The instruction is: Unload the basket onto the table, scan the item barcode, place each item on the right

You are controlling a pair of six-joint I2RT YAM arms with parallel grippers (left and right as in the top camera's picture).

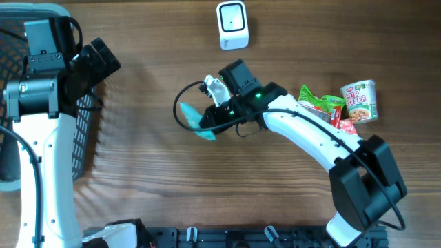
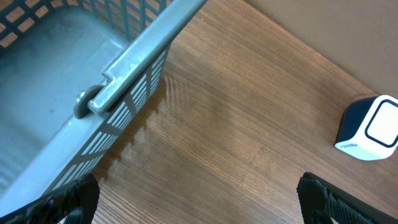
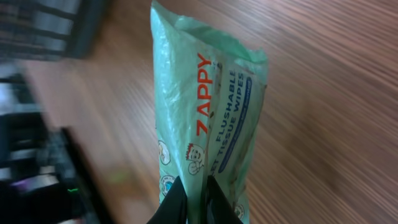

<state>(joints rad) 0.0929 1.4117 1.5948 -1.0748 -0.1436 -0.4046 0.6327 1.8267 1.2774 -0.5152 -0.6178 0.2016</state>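
Observation:
A pale green packet of Zappy flushable wipes (image 3: 205, 112) fills the right wrist view, and my right gripper (image 3: 198, 199) is shut on its lower edge. From overhead the packet (image 1: 195, 122) shows as teal, held by the right gripper (image 1: 212, 118) just above the wood at mid-table. The white barcode scanner (image 1: 232, 25) stands at the far edge, beyond the packet, and also appears as the scanner (image 2: 370, 127) in the left wrist view. My left gripper (image 2: 199, 208) is open and empty over bare wood, beside the basket (image 2: 124, 62).
A grey slatted basket (image 1: 83, 131) sits at the left under the left arm. To the right lie a green snack bag (image 1: 318, 102), a cup of noodles (image 1: 360, 100) and a small red packet (image 1: 346, 126).

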